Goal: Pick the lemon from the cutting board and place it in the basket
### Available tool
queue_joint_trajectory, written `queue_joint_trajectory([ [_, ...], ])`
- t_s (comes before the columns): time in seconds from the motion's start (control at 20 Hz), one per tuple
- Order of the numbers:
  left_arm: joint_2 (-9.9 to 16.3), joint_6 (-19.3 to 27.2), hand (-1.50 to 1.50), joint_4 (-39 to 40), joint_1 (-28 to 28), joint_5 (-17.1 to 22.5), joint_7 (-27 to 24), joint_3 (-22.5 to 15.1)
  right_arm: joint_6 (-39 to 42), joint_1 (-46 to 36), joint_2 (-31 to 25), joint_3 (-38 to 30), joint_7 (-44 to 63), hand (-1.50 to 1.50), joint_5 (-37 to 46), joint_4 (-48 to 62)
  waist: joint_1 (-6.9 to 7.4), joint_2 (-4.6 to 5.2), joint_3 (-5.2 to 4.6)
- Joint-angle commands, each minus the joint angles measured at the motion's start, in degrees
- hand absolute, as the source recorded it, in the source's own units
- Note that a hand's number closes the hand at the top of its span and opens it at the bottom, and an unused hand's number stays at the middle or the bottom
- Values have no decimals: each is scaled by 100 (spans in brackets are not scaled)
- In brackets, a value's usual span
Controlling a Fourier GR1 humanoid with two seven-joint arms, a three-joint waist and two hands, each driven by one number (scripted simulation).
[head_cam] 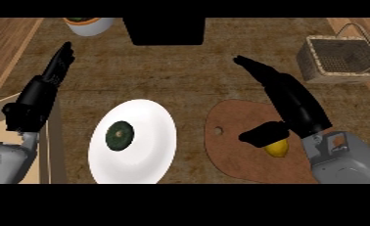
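Hovering over the lemon (277, 147), the right hand (292, 103) has fingers straight, thumb beside it; nothing gripped. The lemon sits on the cutting board (239, 146), the basket (336, 58) waiting at two o'clock.

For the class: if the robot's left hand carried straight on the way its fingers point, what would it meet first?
Probably the white bowl at the counter's far edge; the left hand points up and slightly right, though height is unclear.

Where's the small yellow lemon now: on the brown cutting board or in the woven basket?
On the board. The small yellow lemon lies on the brown cutting board, under the right hand; the woven basket holds nothing visible.
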Motion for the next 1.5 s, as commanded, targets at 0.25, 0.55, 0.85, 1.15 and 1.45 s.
queue_joint_trajectory([
  [0.25, -32, -112, 0, -29, 50, 25, -15, 20, 3367, -1200, -1283, -157, 1916, -150, -1950, -395, 74, 57, 29],
  [0.55, -35, -121, 0, -169, -42, -60, 169, 214, 4027, -1618, -1323, -383, 3209, -150, -3095, -509, 69, 69, 52],
  [0.85, -328, -342, 0, 423, -9, -214, -397, 297, 4213, -1629, -1107, -236, 2644, -150, -2762, 291, 91, 107, 55],
  [1.15, -183, -615, 0, 203, 243, -239, -436, 521, 4213, -1181, -859, 49, 2026, -150, -1846, 623, 119, 110, 59],
  [1.45, -544, -350, 0, -271, 38, -540, 207, 335, 4537, -910, -879, 128, 1566, -150, -1228, 1116, 124, 114, 64],
])
